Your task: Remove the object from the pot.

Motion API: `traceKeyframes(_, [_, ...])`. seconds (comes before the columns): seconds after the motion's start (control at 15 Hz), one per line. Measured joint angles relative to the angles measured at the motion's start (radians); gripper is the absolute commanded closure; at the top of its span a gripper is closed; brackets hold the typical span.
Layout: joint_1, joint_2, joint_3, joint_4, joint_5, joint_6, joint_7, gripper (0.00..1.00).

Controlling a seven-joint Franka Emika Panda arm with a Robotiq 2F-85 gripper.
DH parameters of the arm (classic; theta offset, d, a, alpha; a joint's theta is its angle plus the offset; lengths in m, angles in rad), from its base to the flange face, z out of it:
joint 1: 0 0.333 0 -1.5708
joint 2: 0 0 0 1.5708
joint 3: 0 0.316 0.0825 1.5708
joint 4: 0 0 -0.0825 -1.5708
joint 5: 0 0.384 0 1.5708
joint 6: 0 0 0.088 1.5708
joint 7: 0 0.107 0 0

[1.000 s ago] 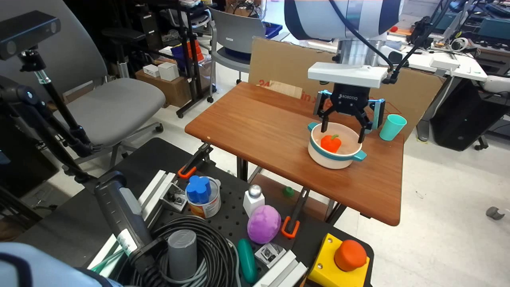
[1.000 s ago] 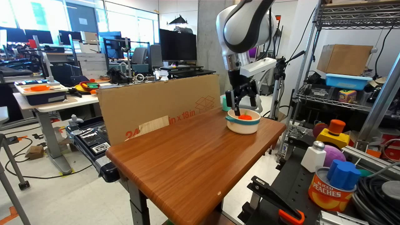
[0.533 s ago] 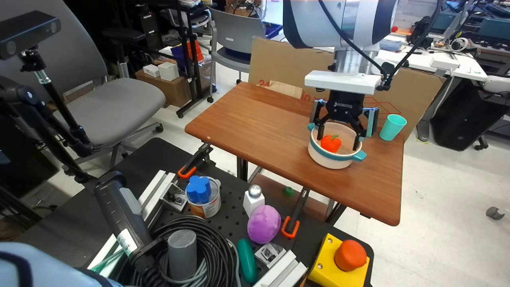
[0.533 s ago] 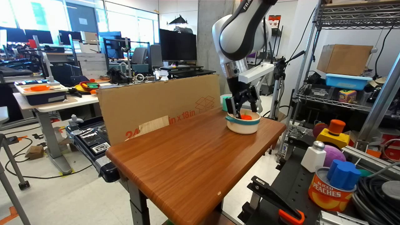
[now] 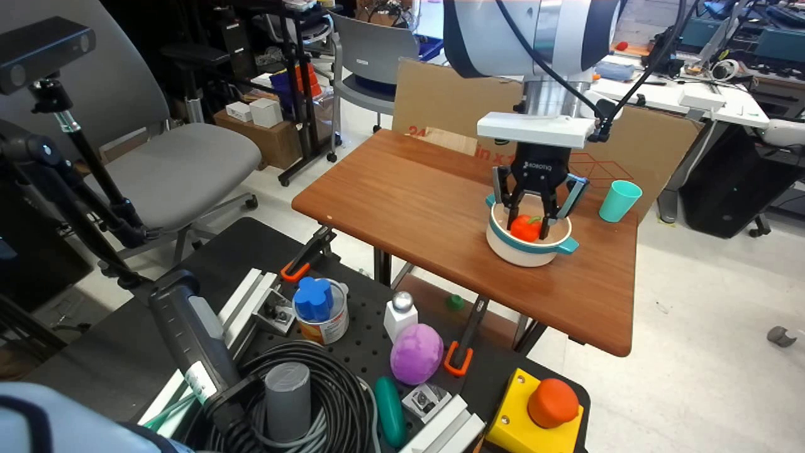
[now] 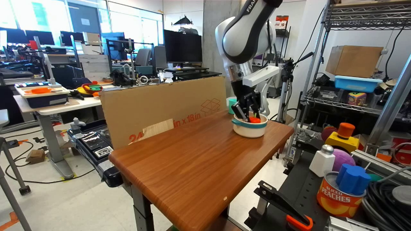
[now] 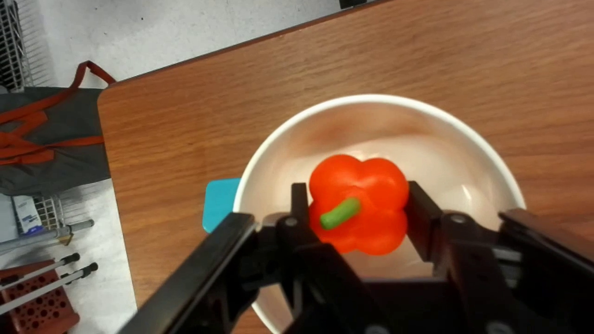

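Nearest the wrist cam: the fingers point(image 7: 299, 199), closed in on the pepper point(image 7: 366, 208) from opposite sides, seemingly touching it abt. where lobes meet. Looks gripped; how hard isn't visible. Pepper is orange-red, glossy, four-lobed, w/ green stem point(image 7: 340, 214) slanting off to one side. It's inside the pot point(image 5: 519, 254), held btwn the fingers; whether its underside touches the pot floor is hidden.

Handling (guess): prob. moulded toy plastic, so light, fairly stiff, maybe slight give if hollow, not fragile. Smooth rounded skin cd slip or twist, esp. if the hold is too high on the shoulders. Best hold = across the body at max width or a touch below, fingers seated in the grooves btwn lobes, i.e. roughly as now. Leave the stem alone: too thin & off-line. Next prob. calls for a straight lift, slow to start, high enough to clear the wall before any sideways move.

Further out: teal handle point(image 7: 220, 202) juts past the pot's rim; pot stands upright on the wood-look bench point(image 5: 390, 195). In an exterior view a teal cup point(image 5: 620, 201) stands near the pot, not touching. Farthest, past the bench edge, a cardboard sheet point(image 6: 160, 102) stands like a screen.
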Motion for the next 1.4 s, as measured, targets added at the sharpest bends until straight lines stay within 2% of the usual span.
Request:
traceKeyframes(0.27, [0.006, -0.023, 0.002, -0.003, 0.0, 0.004, 0.0, 0.73])
traceKeyframes(0.47, [0.022, -0.096, 0.008, -0.044, -0.001, 0.029, 0.0, 0.73])
traceKeyframes(0.73, [0.044, -0.255, 0.024, -0.199, -0.001, 0.136, 0.0, 0.73])
traceKeyframes(1.0, [0.055, -0.369, 0.061, -0.357, -0.001, 0.18, -0.001, 0.73])
traceKeyframes(1.2, [0.064, -0.374, 0.082, -0.416, -0.002, 0.185, 0.0, 0.73])
traceKeyframes(1.4, [0.088, -0.35, 0.095, -0.422, -0.004, 0.193, 0.016, 0.73])
